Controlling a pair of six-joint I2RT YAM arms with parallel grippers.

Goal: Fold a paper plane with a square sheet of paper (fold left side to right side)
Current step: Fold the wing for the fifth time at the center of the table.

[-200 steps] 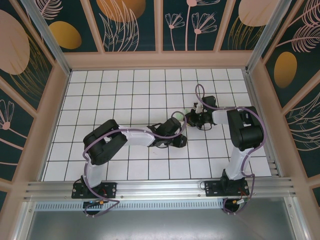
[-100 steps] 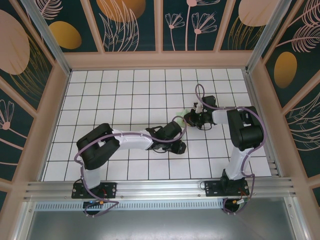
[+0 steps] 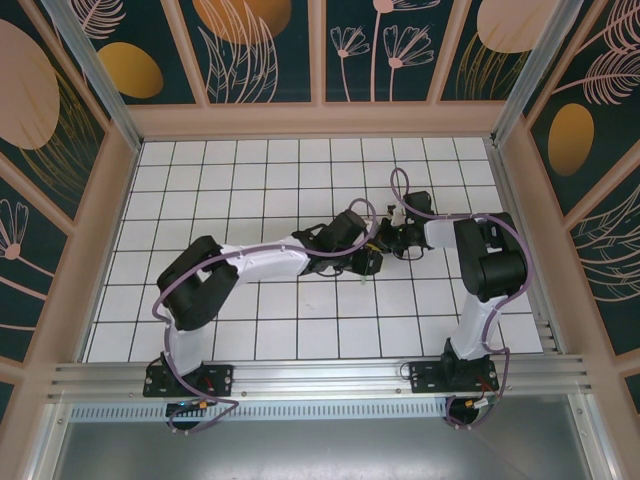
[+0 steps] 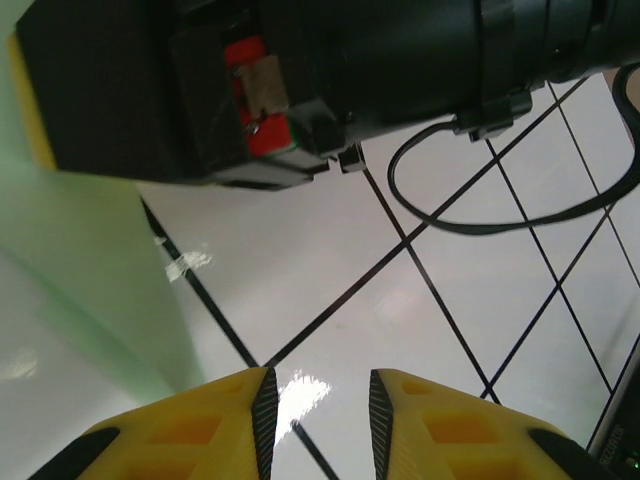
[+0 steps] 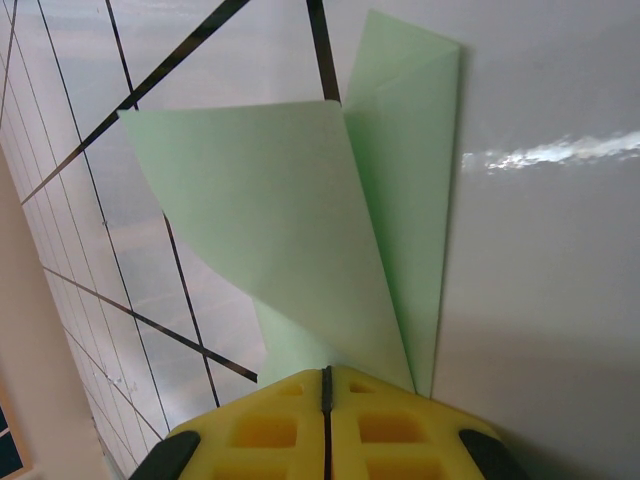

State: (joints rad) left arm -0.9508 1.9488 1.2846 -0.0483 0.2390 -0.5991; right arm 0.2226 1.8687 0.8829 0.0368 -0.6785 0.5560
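The square sheet of paper (image 5: 300, 220) is pale green and partly folded, with a narrow creased strip lying flat on the tiles and a wider flap lifted off it. My right gripper (image 5: 327, 380) is shut on the near end of that paper, its jaws pressed together. In the left wrist view the paper (image 4: 80, 260) fills the left side, below the black body of the right gripper (image 4: 300, 80). My left gripper (image 4: 318, 420) stands open with only bare tile between its fingers, just right of the paper. From above, the left gripper (image 3: 367, 262) sits close beside the right gripper (image 3: 386, 238).
White grid tiles (image 3: 250, 180) cover the floor, walled by a wooden frame with patterned panels (image 3: 320, 120). A black cable (image 4: 480, 215) loops over the tiles near the right wrist. The metal rail (image 3: 320, 378) with both arm bases runs along the near edge.
My left arm has swung its gripper away from the near side, towards the back and up against the right gripper. The right arm and its grip on the paper have not moved.
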